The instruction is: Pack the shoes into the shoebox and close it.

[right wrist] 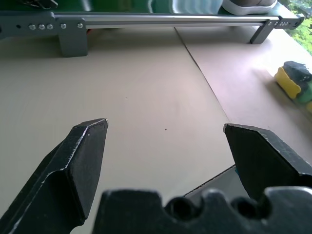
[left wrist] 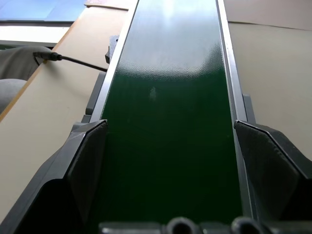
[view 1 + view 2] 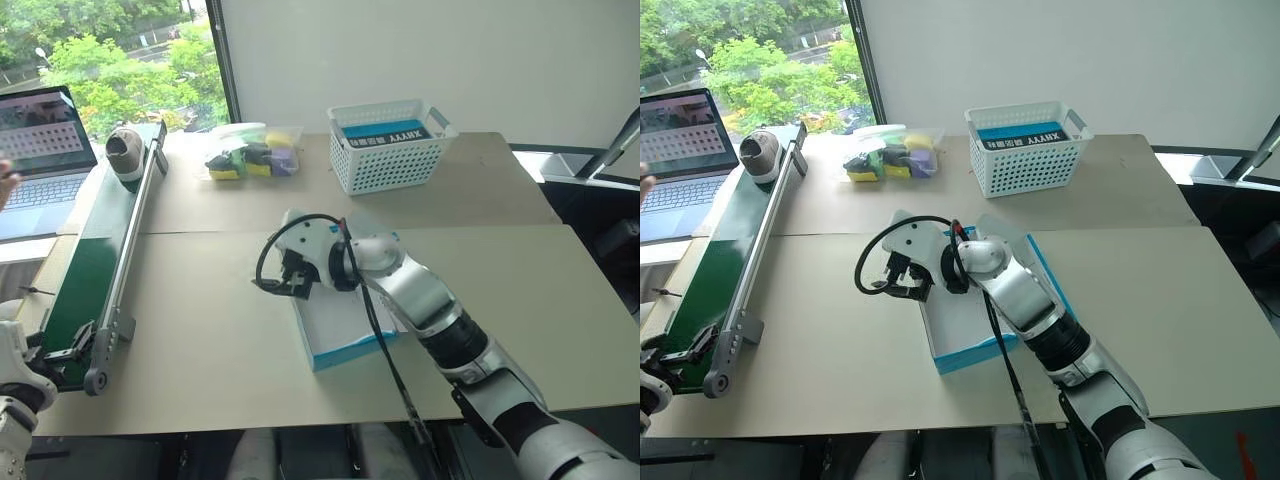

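One grey shoe [image 3: 125, 150] with a pale sole lies at the far end of a green conveyor belt [image 3: 80, 280]. The blue shoebox [image 3: 355, 352] stands open mid-table, its white inside showing, and my right arm covers part of it. My right gripper [image 3: 285, 283] hovers at the box's left edge, pointing toward the conveyor, with its jaws open and nothing between them [image 1: 165, 129]. At the belt's near end my left gripper [image 3: 60, 352] is open, with a finger [image 2: 83, 156] on either side of the green belt [image 2: 165, 73]. It holds nothing.
A white lattice basket [image 3: 388, 150] holding a blue carton stands at the back. Bagged yellow, purple and dark items [image 3: 250, 155] lie beside it. A laptop [image 3: 40, 150] sits at far left, with a person's hand [image 3: 5, 185] at its edge. A seam [image 3: 350, 230] runs between the two tables.
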`<act>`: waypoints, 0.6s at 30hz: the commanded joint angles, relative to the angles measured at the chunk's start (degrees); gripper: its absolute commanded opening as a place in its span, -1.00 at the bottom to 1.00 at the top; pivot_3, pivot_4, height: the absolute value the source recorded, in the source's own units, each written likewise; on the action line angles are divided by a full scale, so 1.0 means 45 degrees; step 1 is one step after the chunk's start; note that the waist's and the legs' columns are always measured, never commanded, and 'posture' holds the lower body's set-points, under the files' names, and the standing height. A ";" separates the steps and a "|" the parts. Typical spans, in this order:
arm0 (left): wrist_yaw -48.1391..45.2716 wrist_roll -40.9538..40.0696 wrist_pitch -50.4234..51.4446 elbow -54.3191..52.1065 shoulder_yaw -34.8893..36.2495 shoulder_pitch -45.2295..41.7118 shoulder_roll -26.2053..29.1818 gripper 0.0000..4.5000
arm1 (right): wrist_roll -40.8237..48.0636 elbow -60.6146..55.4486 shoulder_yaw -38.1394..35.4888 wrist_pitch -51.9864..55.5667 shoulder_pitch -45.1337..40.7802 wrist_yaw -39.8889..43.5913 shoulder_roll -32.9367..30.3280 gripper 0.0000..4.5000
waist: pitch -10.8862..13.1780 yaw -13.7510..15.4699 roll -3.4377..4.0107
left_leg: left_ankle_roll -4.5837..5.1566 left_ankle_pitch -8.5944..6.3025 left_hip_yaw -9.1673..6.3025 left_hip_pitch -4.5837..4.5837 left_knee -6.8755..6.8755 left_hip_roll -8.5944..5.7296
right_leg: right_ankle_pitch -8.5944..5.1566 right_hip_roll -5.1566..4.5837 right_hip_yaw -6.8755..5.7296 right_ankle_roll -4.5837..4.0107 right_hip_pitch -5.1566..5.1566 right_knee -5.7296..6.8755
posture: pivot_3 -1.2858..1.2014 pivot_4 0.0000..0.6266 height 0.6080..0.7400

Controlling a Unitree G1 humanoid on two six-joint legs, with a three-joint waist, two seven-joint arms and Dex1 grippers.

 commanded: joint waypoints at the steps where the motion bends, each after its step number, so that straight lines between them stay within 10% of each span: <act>1: 0.0006 0.0136 -0.0420 0.0208 -0.0198 -0.0091 0.0169 0.97 | -0.0239 -0.0525 -0.0130 -0.0364 0.0177 0.0066 -0.0134 1.00 | 0.0000 -0.0002 0.0001 | 0.0000 0.0000 0.0000 0.0000 -0.0002 0.0000 | 0.0000 0.0000 0.0001 0.0000 0.0000 -0.0001 | 0.03 -0.52 0.87; 18: 0.0203 0.0339 -0.0833 0.0946 -0.0873 -0.1128 0.0460 0.97 | -0.0018 -0.1360 -0.0049 -0.1511 0.1099 0.1934 -0.1018 1.00 | -0.0001 -0.0002 -0.0001 | 0.0001 0.0000 0.0000 0.0005 -0.0001 -0.0003 | -0.0001 -0.0001 0.0001 0.0002 0.0006 -0.0001 | 0.03 -0.52 0.87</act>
